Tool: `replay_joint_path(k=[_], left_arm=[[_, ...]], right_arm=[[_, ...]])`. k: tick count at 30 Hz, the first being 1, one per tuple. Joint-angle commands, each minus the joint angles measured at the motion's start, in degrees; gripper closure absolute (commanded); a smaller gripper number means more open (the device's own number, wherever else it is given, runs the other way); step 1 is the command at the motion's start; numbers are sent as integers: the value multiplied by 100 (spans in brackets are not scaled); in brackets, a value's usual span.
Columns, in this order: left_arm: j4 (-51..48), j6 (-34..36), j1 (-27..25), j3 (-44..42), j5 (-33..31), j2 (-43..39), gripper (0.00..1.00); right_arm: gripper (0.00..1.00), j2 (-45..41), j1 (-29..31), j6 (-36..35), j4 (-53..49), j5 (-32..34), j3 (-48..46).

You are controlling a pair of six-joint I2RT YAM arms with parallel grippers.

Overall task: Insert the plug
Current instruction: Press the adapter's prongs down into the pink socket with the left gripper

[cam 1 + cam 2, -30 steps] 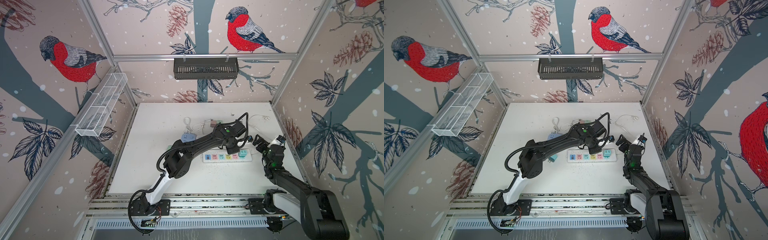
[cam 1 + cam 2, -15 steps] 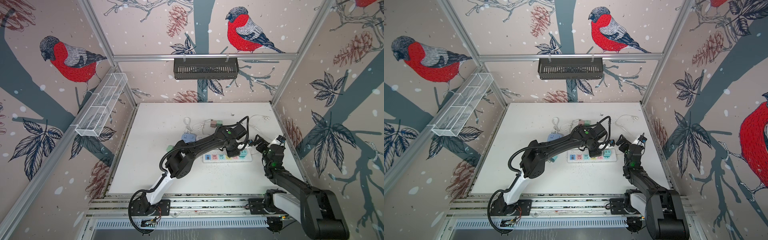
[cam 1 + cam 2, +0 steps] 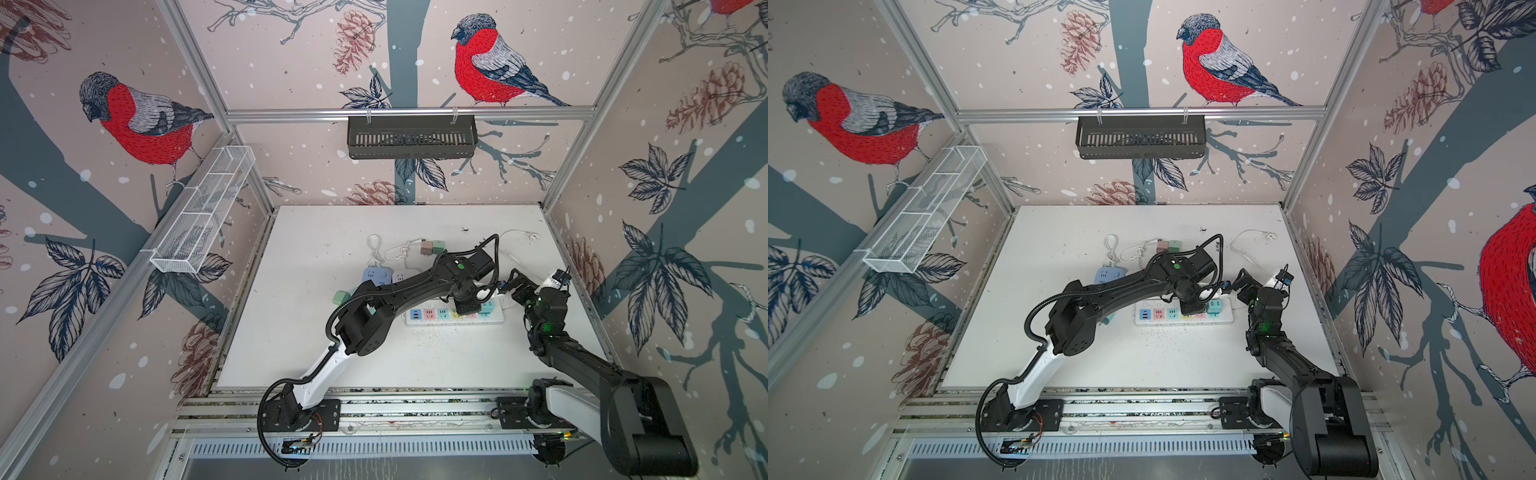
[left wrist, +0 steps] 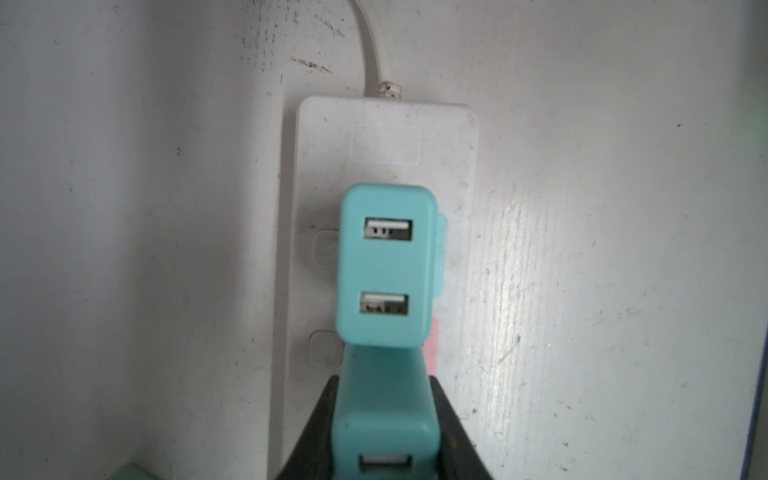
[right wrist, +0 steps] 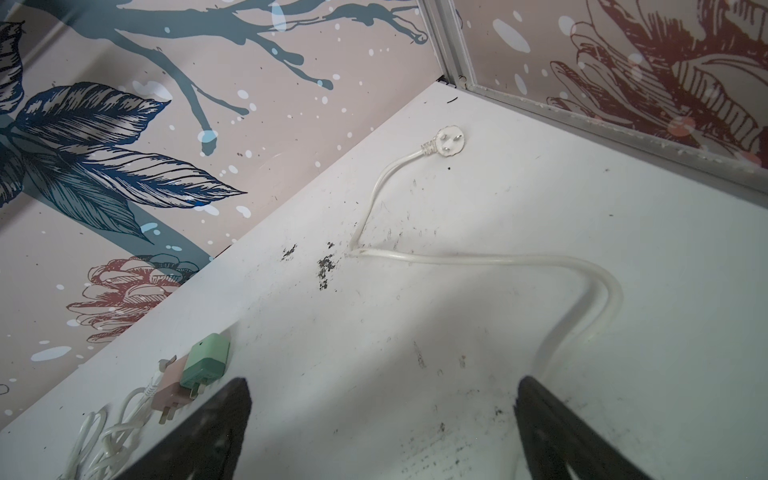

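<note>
While you scan the table [image 3: 316, 332] from its left side, you meet the spare pieces first: a green charger [image 3: 342, 297] and a blue adapter [image 3: 376, 275] lie loose, apart from the work. Next comes the power strip [image 3: 432, 316], lying flat with its row of coloured sockets facing up.

Your left gripper [image 4: 384, 415] reaches across the middle to the strip's right end. Its 2 jaws are clamped on a teal plug [image 4: 386, 266], a block with one USB port showing in the wrist camera. That plug stands over the strip beside the last socket, the one nearest the strip's cord [image 4: 370, 50], which another teal plug already fills. A sliver of teal socket face shows just beside it, and a pink one next along. You cannot tell from these views whether the held plug's prongs are seated or only resting on the holes.

By my reading you are in the insertion step itself, close to the end of the task. The next move calls for a straight downward press, with the plug kept square to the strip so the prongs do not bind. Let go only once the body sits flush.

Further right, your right gripper [image 5: 384, 399] hangs over bare table with its jaws wide apart and nothing between them. It is near enough to steady the strip if it shifts.
</note>
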Motion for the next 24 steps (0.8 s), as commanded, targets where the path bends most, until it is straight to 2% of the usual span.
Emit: replay_joint_path(k=[1, 24], left_arm=[[-185, 96, -4, 32, 34, 61, 100], [-428, 173, -7, 663, -53, 637, 100]], right_arm=[[0, -54, 3, 60, 4, 45, -9], [0, -5, 16, 36, 0, 32, 22]])
